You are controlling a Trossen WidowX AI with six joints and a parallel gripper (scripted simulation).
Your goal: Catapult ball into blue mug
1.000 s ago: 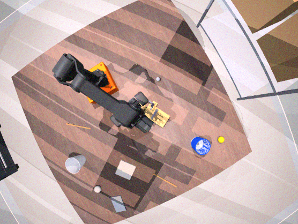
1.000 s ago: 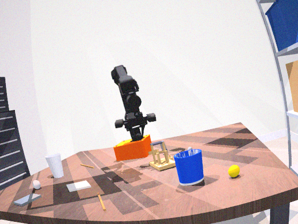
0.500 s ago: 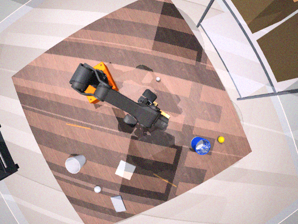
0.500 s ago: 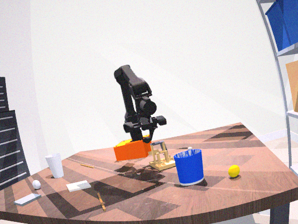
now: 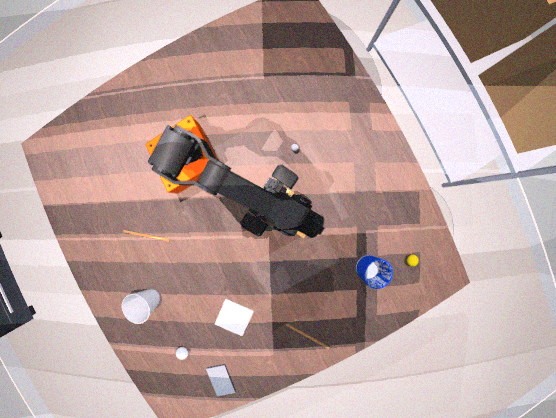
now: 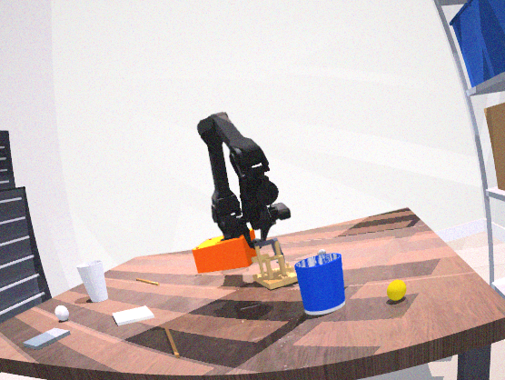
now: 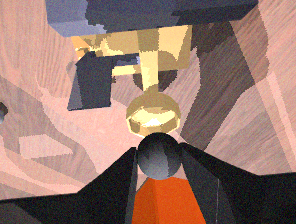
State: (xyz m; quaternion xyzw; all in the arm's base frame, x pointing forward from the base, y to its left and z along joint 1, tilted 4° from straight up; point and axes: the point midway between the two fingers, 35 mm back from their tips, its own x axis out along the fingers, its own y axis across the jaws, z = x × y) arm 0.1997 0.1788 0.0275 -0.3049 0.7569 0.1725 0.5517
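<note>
Gripping a dark gray ball, the fingers have the catapult's cup just ahead, perhaps slightly below. Loading is nearly done, I judge; aiming at the blue mug and firing remain.

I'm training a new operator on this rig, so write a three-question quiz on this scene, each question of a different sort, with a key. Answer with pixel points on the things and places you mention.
1. True or false: the yellow ball (image 5: 412,260) (image 6: 396,290) is inside the blue mug (image 5: 374,272) (image 6: 321,284).

2. Multiple choice: what do the fingers of the gripper (image 7: 159,155) hold?
a) a white card
b) a dark grey ball (image 7: 159,156)
c) a wooden stick

3. Fill in the blank: in the wrist view, the wooden catapult (image 6: 273,283) (image 7: 152,65) has a round ____ at the end of its arm, with no ball in it.

Key: 1. false; 2. b; 3. cup
</note>
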